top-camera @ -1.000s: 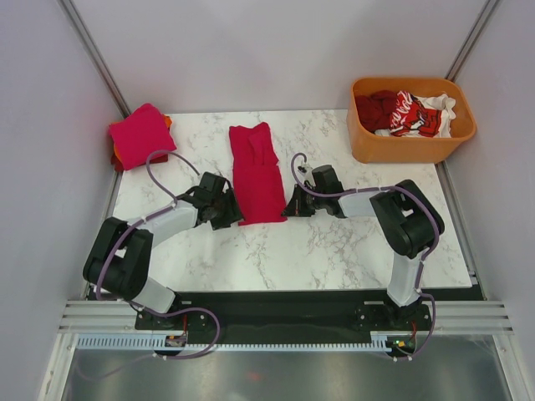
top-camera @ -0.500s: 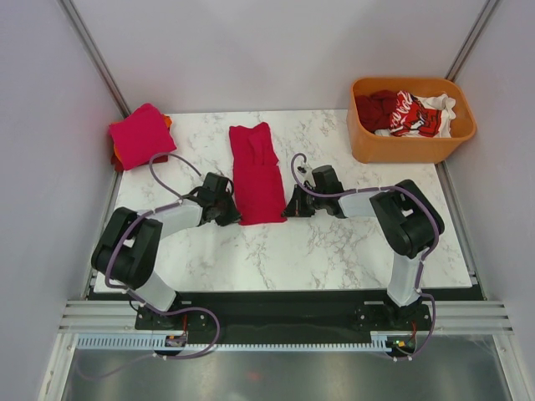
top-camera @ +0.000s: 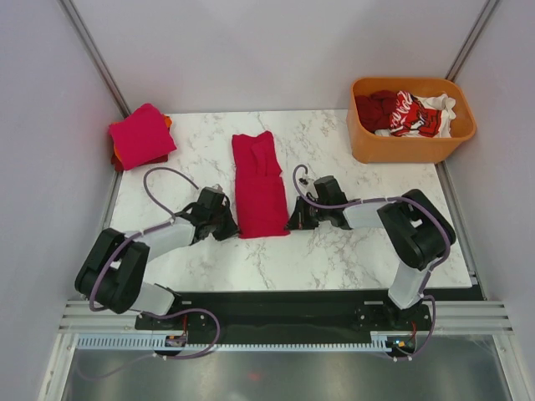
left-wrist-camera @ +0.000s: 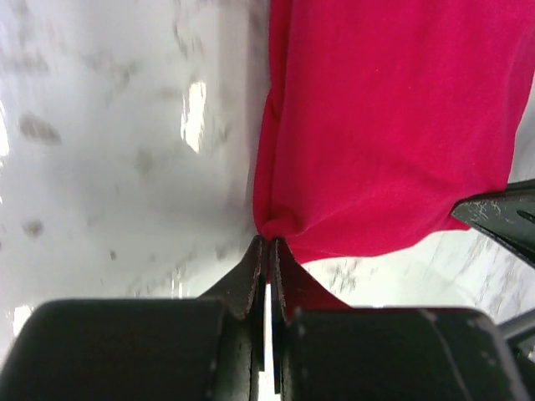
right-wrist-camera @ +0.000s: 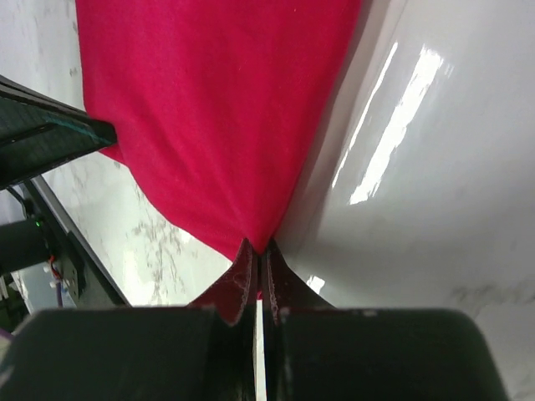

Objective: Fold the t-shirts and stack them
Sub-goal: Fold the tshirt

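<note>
Your enclosure, itemised: one white marble-patterned bench (top-camera: 334, 251); plain pale grey walls (top-camera: 267, 50) on three sides; aluminium rails (top-camera: 92, 317) along your near edge; bright overhead glare.

White marble table (top-camera: 334, 251): a long, narrow crimson shirt (top-camera: 257, 188) lies at centre, a pile of folded shirts (top-camera: 140, 135) upper left, an orange tub (top-camera: 410, 144) upper right.

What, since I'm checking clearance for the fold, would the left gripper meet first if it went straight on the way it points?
The crimson t-shirt, whose near corner the left gripper is shut on; it would likely bunch that cloth across the table.
</note>
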### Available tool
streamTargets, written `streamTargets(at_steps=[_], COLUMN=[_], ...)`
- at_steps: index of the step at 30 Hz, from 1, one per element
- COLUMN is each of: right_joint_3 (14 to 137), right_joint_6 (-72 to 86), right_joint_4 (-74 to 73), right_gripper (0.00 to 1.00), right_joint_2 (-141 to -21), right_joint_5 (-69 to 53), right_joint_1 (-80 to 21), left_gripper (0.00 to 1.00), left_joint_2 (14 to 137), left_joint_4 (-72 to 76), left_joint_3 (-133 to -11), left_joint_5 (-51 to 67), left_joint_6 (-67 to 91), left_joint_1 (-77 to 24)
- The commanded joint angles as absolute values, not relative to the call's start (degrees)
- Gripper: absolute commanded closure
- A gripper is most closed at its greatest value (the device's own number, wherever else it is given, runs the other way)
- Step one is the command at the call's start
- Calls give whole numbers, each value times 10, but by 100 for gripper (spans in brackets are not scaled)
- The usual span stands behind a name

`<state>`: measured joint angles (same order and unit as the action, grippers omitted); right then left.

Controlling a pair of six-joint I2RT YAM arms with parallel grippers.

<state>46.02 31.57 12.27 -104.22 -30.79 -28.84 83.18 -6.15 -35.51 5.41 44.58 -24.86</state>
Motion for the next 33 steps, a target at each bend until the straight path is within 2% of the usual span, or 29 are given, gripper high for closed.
streamTargets(at_steps=[1, 8, 16, 24, 33], right_joint_3=[406, 367, 438, 573, 728], right_joint_6=[310, 351, 366, 329, 290], right_joint_4=[25, -52, -146, -228, -269], right_gripper=[100, 100, 100, 100, 100], right_joint_2=[-1003, -854, -728, -748, -867], right_joint_5=[-255, -208, -174, -132, -133], right_joint_1=[-315, -352, -361, -361, -331], left_gripper=[98, 98, 98, 98, 98], left_joint_2=[769, 626, 545, 593, 730], left_joint_4=[-91, -173, -286, -326, -350], left_joint_3=[-314, -276, -364, -493, -655], left_joint_5=[61, 64, 61, 47, 52], left_joint_6=[480, 531, 524, 494, 438], left_joint_1=[-273, -318, -318, -317, -263])
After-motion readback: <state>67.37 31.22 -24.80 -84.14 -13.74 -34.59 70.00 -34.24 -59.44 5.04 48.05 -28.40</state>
